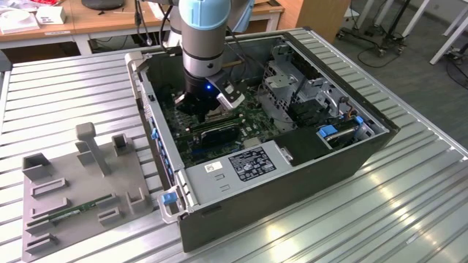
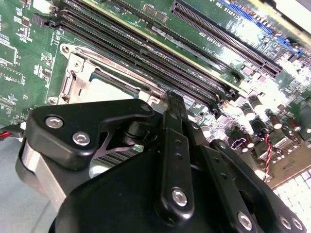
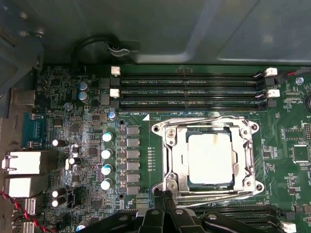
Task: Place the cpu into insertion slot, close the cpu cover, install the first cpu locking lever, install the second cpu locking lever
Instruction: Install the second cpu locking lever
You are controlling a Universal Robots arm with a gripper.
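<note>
Here your claw (image 3: 165, 206) sits closest, its fingers together with nothing between them, tips at the near rim of the insertion slot (image 3: 171, 187). Beyond them the cpu (image 3: 210, 158) lies seated in the slot, with the cpu cover (image 3: 245, 153) apparently down around it, though I can't be sure. That thin, stiff frame is springy; take hold at its free edge, not the fragile chip.

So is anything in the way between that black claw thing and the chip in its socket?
Nothing visible is, beyond the cover's rim. In the first wrist view the tool sits right at the edge of the cpu cover, which lies flat around the cpu seated in the insertion slot. Only the cover's metal rim lies between them.
</note>
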